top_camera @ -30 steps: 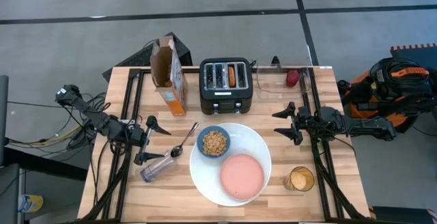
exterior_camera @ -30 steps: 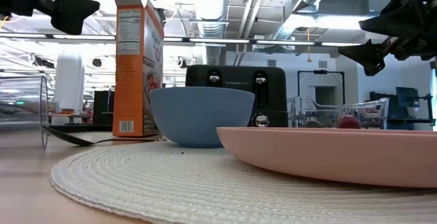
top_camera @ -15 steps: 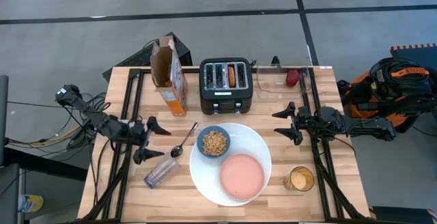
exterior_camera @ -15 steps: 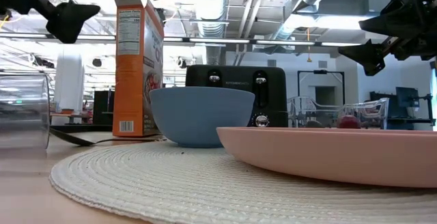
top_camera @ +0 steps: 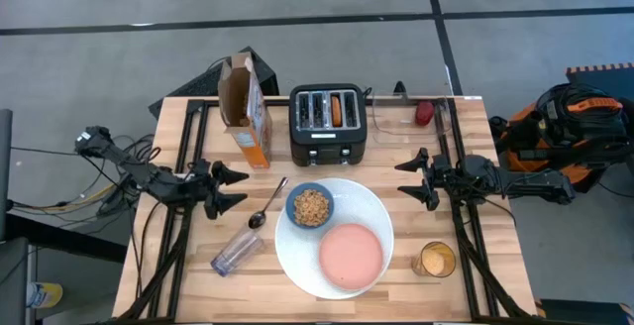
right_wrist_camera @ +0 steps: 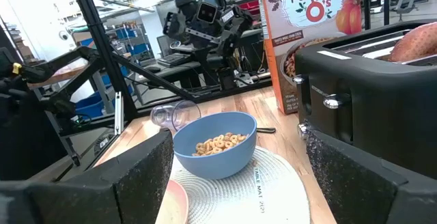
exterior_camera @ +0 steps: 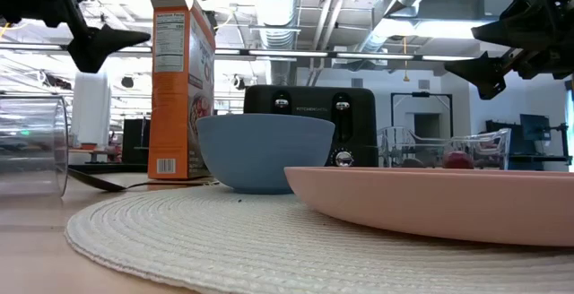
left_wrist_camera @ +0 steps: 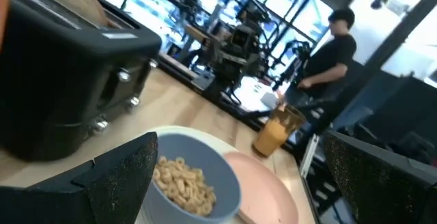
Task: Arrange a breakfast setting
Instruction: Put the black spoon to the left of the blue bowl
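The clear purplish tumbler [top_camera: 236, 254] lies on its side on the table, near the left front. The metal spoon [top_camera: 267, 206] lies beside the big white round table mat [top_camera: 297, 261], which has a woven surface. On the mat stand the blue bowl [top_camera: 310, 206], holding cereal, and the pink saucer [top_camera: 350, 255]. The orange cereal box [top_camera: 245, 107] stands at the back. Round toasted bread [top_camera: 338, 110] sticks out of the black toaster [top_camera: 328, 114]. My left gripper [top_camera: 236, 187] is open and empty above the table, left of the spoon. My right gripper [top_camera: 406, 178] waits open, right of the mat.
An amber glass [top_camera: 434, 260] stands at the front right. A clear container [top_camera: 411, 117] with something red in it sits at the back right. Black rails [top_camera: 188, 166] run along both table sides. A person [left_wrist_camera: 331, 53] stands in the room beyond the table.
My left gripper has drawn away from the tumbler, going up and toward the table's far edge and the spoon, and has turned. The tumbler, still on its side, has shifted a little toward the near edge.
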Controlling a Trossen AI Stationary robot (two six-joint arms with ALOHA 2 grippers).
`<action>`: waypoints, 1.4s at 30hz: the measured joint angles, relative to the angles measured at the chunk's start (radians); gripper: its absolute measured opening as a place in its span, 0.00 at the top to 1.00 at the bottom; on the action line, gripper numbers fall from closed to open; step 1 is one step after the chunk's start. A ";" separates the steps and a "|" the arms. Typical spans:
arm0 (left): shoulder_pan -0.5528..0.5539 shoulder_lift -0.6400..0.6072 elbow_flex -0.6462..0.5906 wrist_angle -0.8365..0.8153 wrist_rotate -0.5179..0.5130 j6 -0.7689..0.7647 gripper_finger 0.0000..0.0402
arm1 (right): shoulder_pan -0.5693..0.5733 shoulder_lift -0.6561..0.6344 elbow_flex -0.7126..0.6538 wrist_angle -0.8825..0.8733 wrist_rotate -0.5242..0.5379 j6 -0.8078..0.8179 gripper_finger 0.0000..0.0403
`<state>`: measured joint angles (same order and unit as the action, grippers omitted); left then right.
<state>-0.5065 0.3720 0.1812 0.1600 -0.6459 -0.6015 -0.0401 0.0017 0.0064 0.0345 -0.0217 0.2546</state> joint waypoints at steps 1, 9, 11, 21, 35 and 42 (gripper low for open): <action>0.009 0.001 0.000 -0.001 -0.004 -0.009 0.00 | 0.000 0.000 0.000 0.000 0.000 0.000 0.12; 0.038 0.001 0.000 -0.067 -0.093 -0.049 0.00 | 0.000 0.000 0.000 0.000 0.000 0.000 0.12; 0.038 0.001 0.000 -0.102 -0.132 -0.074 0.00 | 0.000 0.000 0.000 0.000 0.000 0.000 0.12; 0.038 0.001 0.000 -0.170 -0.144 -0.262 0.00 | 0.000 0.000 0.000 0.000 0.000 0.000 0.12; 0.038 0.140 0.000 -0.170 0.014 -0.522 0.00 | 0.000 0.000 0.000 0.000 0.000 0.000 0.12; 0.038 0.255 0.007 -0.183 0.081 -0.654 0.00 | 0.000 0.000 0.000 0.000 0.000 0.000 0.12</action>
<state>-0.4686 0.6270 0.1881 -0.0232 -0.5650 -1.2555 -0.0399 0.0020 0.0067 0.0347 -0.0219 0.2546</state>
